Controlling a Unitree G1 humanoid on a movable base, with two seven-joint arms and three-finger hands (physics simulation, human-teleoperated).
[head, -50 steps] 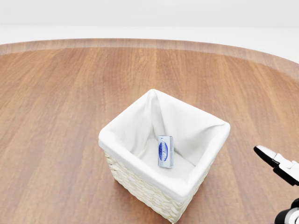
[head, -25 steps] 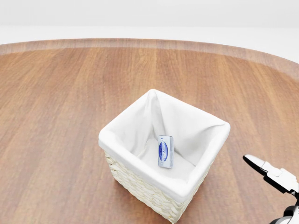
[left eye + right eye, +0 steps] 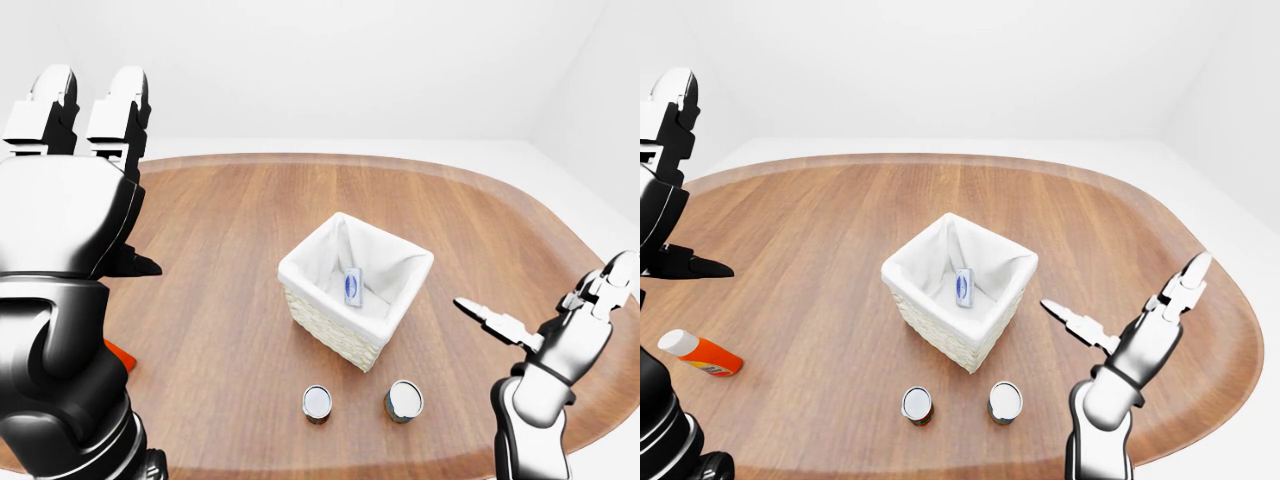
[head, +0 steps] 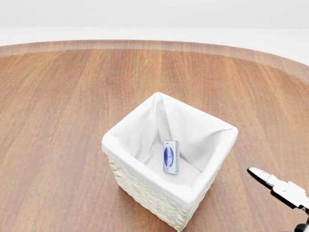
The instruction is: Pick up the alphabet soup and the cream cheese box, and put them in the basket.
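The cream cheese box [image 4: 171,156] already lies in the basket [image 4: 126,145]. Two cans [image 3: 1004,401] stand on the counter [image 3: 820,230] below it; the right hand [image 3: 1140,325], fingers spread and empty, is nearer the basket than the raised, open left hand [image 3: 70,200].

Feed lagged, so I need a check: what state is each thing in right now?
Basket: upright on the table, open top.
Cream cheese box: inside the basket, standing on end.
Two cans: upright on the table, outside the basket.
Orange bottle: lying on its side.
Right hand: open, empty.
Left hand: raised, empty.
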